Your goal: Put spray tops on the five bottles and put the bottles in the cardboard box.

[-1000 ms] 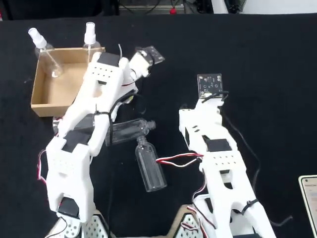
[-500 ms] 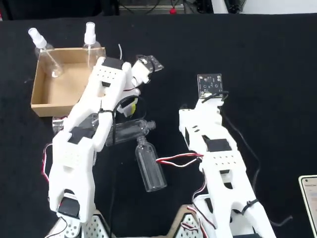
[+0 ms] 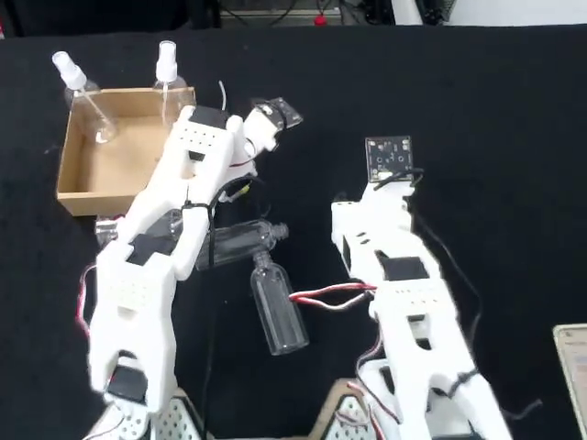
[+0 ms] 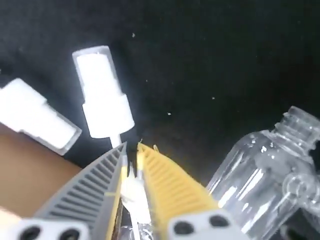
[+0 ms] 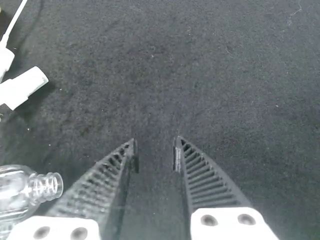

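In the high view, two capped bottles (image 3: 167,78) were seen at the far wall of the cardboard box (image 3: 83,203). Two open bottles (image 3: 243,242) lay on the black cloth (image 3: 495,110) beside the box, on its side toward the right arm (image 3: 394,266). The left arm (image 3: 183,183) was stretched low past the box's near corner, and the right arm was held well apart from the box. The step in hand was judged to be the fetching of a third top — capping not yet begun.

In the left wrist view, the left gripper (image 4: 130,146) was drawn narrow, apparently pinched on the thin tube of a spray top (image 4: 102,107) just beside the box's wall. A second top (image 4: 35,122) lay against that wall, and a threaded neck (image 4: 295,125) stood open farther off. The next move was judged to call for the tube to be lined up with such a neck.

In the right wrist view, the right gripper (image 5: 154,145) was spread moderately and held nothing — only cloth beneath it.
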